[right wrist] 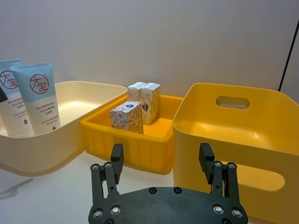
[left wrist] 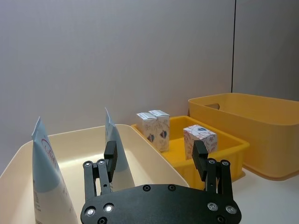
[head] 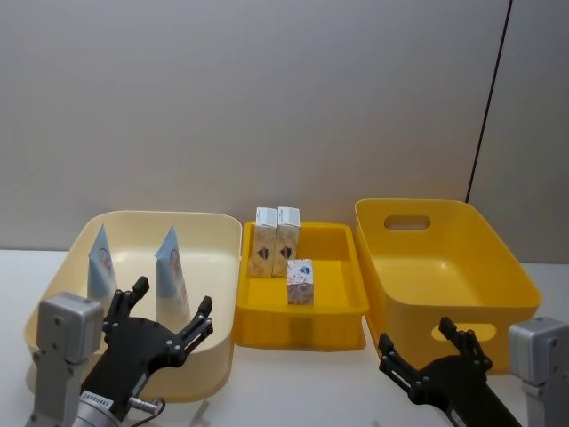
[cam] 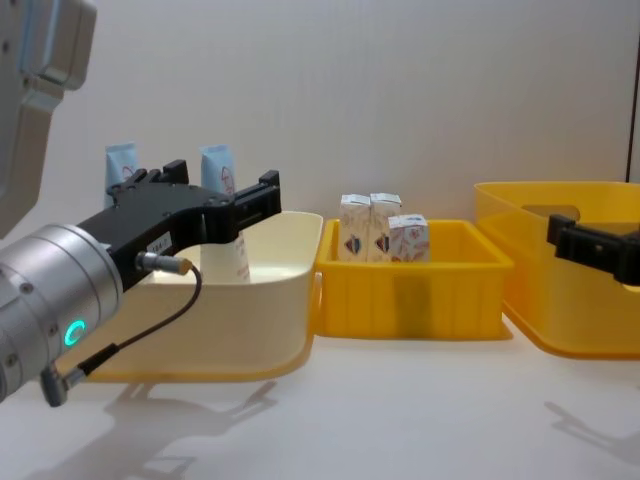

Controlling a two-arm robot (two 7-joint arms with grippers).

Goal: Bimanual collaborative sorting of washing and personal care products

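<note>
**Both grippers spread wide, tubes and cartons sitting in their bins**

Three bins stand in a row on the white table (head: 293, 382). The cream bin (head: 160, 214) is on the robot's left, a shallow yellow bin (head: 298, 327) sits in the middle, and a deeper yellow bin with handle slots (head: 444, 267) is on the right.

Two squeeze tubes stand upright in the cream bin with their crimped ends up. The left tube (head: 100, 261) is near the outer wall. The right tube (head: 171, 267) is closer to the bin's middle, well apart from the first. Both are pale blue and white with a red ring mark and red lettering (plain to see from the right wrist camera).

The middle bin holds three small white cartons. The back pair (head: 276, 241) stands side by side and touching, against the far wall. The front carton (head: 300, 282) stands alone a little nearer the robot, apart from the pair.

The left gripper (head: 173, 301) hovers over the near part of the cream bin, about level with the tubes. Its fingers are spread wide and hold nothing. The right tube stands just beyond it, and I can't tell whether a finger grazes it.

The right gripper (head: 414, 334) is low over the table in front of the deep yellow bin. Its fingers are likewise apart and hold nothing.
</note>
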